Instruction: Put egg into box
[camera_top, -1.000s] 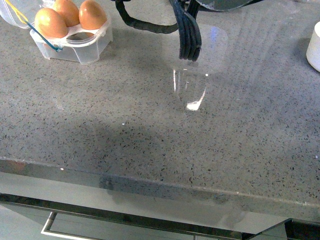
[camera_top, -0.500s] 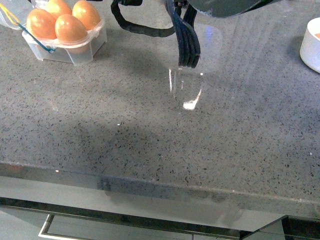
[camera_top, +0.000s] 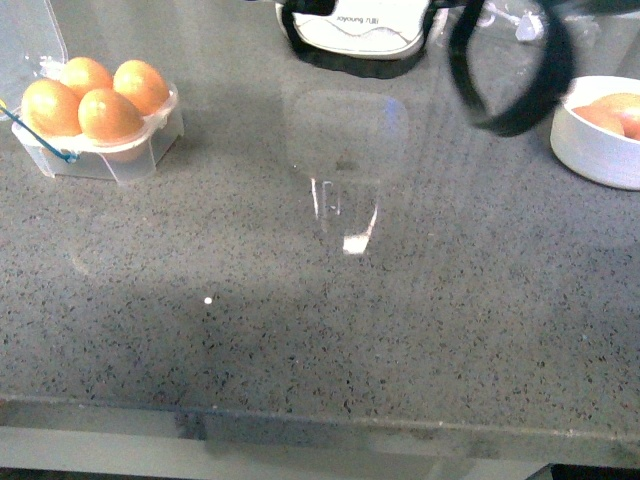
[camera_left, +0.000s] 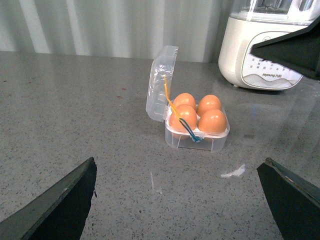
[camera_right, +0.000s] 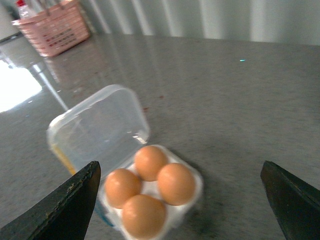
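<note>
The box (camera_top: 125, 163) stands at the far left of the counter with its clear lid (camera_top: 40, 40) hinged up. Brown eggs (camera_top: 108, 114) fill its cells. In the left wrist view the box (camera_left: 207, 142) lies well ahead of my left gripper (camera_left: 177, 200), which is open and empty. A yellow and a blue loop (camera_left: 187, 131) hang across the box's front. The right wrist view looks down on the box (camera_right: 198, 181) and its eggs (camera_right: 176, 183). My right gripper (camera_right: 180, 205) hangs open above them, holding nothing.
A round white bowl (camera_top: 598, 150) with more eggs sits at the far right. A white appliance (camera_top: 355, 30) stands at the back, with my black gripper parts in front of it. A pink basket (camera_right: 52, 27) stands far off on the counter.
Earlier the box's near cell looked empty; now an egg lies in it. My black gripper has left the middle, and the bowl and appliance have come into the front view.
</note>
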